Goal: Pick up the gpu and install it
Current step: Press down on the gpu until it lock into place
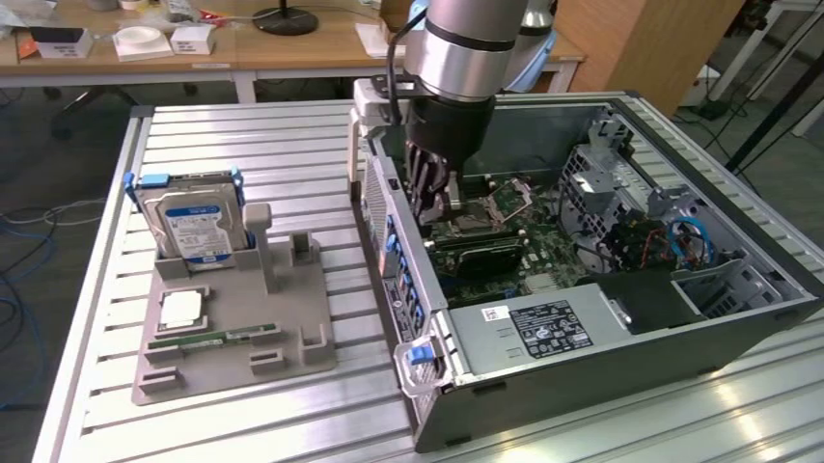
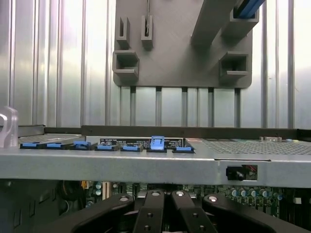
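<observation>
Open computer case (image 1: 605, 318) on the ribbed metal bench (image 1: 258, 405), gripper (image 1: 431, 204) reaching inside.
The gpu (image 1: 480, 256) seems to be the black-cooler card with a green edge on the motherboard, just near of the gripper tips, its long axis running left to right in the exterior view. The gripper is fully closed; a grasp cannot be told. A grey parts holder (image 1: 232, 347) lies on the left, with office desks beyond it.

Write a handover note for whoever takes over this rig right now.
Pincer: shut, down inside the open computer case, over the motherboard.
Gpu: apparently the dark card just beneath the pincer; a grasp cannot be told.
Done: gpu is off the gray stand, which holds the hard drive and memory stick.
Left: seating in its slot cannot be confirmed.
</observation>
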Controlling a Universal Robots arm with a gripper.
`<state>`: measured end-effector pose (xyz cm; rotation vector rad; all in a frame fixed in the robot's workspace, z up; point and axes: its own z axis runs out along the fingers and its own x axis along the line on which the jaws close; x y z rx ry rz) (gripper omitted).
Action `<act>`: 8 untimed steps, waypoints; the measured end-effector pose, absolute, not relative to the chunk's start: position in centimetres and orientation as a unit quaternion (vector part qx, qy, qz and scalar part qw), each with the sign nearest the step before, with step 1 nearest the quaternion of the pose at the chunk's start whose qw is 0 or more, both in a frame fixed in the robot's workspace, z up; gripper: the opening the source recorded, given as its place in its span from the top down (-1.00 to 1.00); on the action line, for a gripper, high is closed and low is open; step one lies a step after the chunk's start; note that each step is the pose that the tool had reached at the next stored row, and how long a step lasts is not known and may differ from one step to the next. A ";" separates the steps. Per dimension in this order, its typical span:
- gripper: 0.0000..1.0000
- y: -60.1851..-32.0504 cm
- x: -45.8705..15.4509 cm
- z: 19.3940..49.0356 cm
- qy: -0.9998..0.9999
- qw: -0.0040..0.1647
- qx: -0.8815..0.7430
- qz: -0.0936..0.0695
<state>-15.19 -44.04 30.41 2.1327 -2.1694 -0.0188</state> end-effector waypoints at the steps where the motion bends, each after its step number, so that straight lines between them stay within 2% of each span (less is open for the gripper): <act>1: 0.79 -44.0 -15.3 30.4 -0.712 0.050 0.700 -0.006; 8: 0.79 -44.0 -15.6 30.1 -0.712 0.050 0.700 -0.006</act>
